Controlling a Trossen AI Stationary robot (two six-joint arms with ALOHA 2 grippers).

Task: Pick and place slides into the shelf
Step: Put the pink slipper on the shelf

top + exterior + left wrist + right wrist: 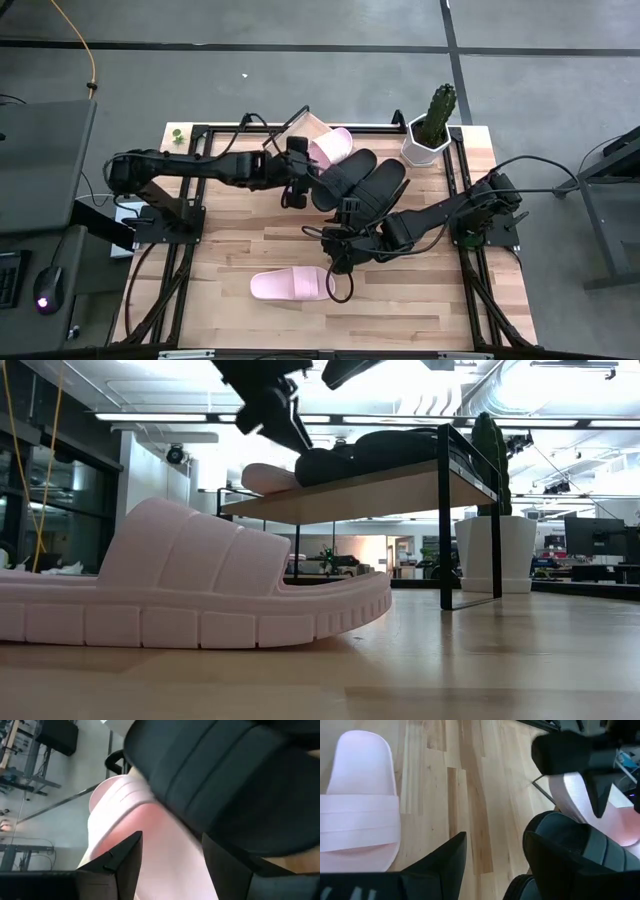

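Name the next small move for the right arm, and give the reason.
Probably let the left arm move and hold the right gripper still. Its fingers are open and empty, while one pink and two black slides already sit on the shelf, near the left gripper.

We take the wooden table [420, 300] as our landmark. At its far right corner stands a white pot [424, 146] holding a green cactus [440, 106] — in the low view the pot [494, 552] rises beyond the tabletop with the cactus [490, 450] above it. At the far left corner we see a small green object [177, 134]. Off the table's left side, a computer mouse [45, 291] lies on a dark desk — a yellow cable [88, 60] trails across the grey floor beyond.
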